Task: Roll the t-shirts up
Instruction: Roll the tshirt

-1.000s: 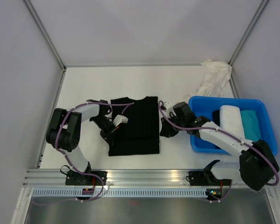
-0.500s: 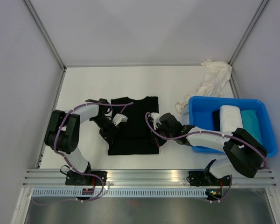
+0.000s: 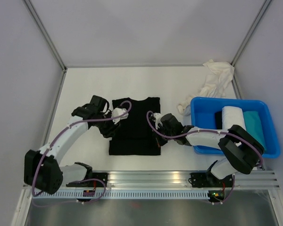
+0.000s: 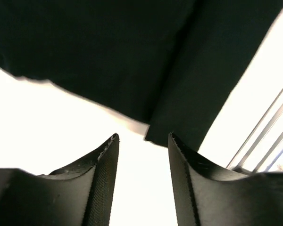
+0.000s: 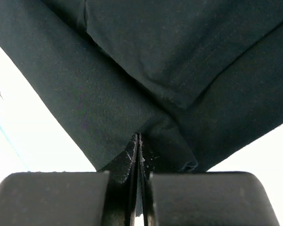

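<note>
A black t-shirt [image 3: 134, 127] lies flat on the white table, folded into a tall rectangle. My left gripper [image 3: 108, 131] is open at its left edge. In the left wrist view [image 4: 142, 139] the jaws stand apart over bare table, with the shirt's edge [image 4: 132, 56] just ahead. My right gripper [image 3: 159, 139] is at the shirt's lower right edge. In the right wrist view [image 5: 139, 137] it is shut on a fold of the black cloth [image 5: 170, 70]. A rolled white shirt [image 3: 232, 117] and a teal shirt [image 3: 254, 123] lie in the blue bin [image 3: 198, 104].
A crumpled white shirt [image 3: 217, 79] lies at the back right corner, and a strip of it trails beside the bin. The blue bin stands close to the right of the black shirt. An aluminium rail [image 3: 146, 179] runs along the near edge. Walls enclose the table.
My right gripper moved left from beside the bin to the black shirt's right edge and shut on it. My left arm's elbow swung down to the left; its gripper stays at the left edge.
</note>
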Motion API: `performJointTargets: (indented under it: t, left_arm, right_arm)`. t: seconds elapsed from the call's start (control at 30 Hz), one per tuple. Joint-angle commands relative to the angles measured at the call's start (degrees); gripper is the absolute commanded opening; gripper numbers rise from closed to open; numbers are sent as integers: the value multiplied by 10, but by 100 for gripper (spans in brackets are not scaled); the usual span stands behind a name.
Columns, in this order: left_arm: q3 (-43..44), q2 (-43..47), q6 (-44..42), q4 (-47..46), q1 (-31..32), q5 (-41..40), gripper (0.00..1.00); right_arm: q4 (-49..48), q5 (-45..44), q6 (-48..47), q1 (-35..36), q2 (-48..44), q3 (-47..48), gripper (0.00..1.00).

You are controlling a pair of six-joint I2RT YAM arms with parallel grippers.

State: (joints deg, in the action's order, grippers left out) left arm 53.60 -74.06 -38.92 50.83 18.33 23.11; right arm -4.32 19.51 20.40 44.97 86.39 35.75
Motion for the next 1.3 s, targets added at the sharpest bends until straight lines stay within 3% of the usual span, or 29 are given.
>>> performJointTargets:
  t: [0.0, 0.23, 0.4, 0.57, 0.63, 0.67, 0.7, 0.77, 0.8, 0.87, 0.97, 1.07, 1.2, 1.27]
  left_arm:
    - [-49, 90, -8, -39, 55, -23, 52]
    - [-160, 88, -1, -85, 201, -159, 56]
    - [-213, 73, -1, -152, 227, -226, 59]
    - [-256, 62, 11, -195, 239, -211, 57]
    - [-264, 66, 17, -208, 240, -210, 48]
    - [-268, 67, 23, -214, 240, -210, 40]
    - [-268, 77, 26, -220, 240, -210, 22]
    - [-265, 90, 30, -220, 240, -212, 6]
    - [-264, 102, 30, -214, 239, -219, 3]
    - [-250, 107, 19, -196, 239, -217, 2]
    - [-222, 104, -2, -145, 233, -173, 2]
    - [-185, 95, -43, -87, 214, -125, 2]
    - [-139, 74, -84, -24, 165, -63, 2]
    - [-126, 68, -93, -12, 152, -35, 2]
  right_arm:
    - [-10, -18, 10, -7, 12, -2, 5]
    - [-16, -10, 12, -24, 24, -6, 5]
    - [-19, -10, 11, -27, 20, -8, 6]
    - [-22, -7, 3, -27, 10, -9, 7]
    - [-22, -3, -4, -27, 4, -8, 9]
    - [-22, 0, -12, -27, -2, -7, 10]
    - [-21, 5, -19, -27, -8, -7, 12]
    - [-12, 14, -47, -27, -36, -8, 17]
    - [-7, 14, -58, -27, -50, -8, 21]
    - [20, 11, -103, -27, -94, -4, 31]
    - [74, 17, -198, -20, -150, 9, 38]
    - [110, -5, -292, 27, -198, 9, 51]
    - [134, -89, -441, 111, -228, -23, 54]
    - [134, -124, -462, 133, -230, -45, 56]
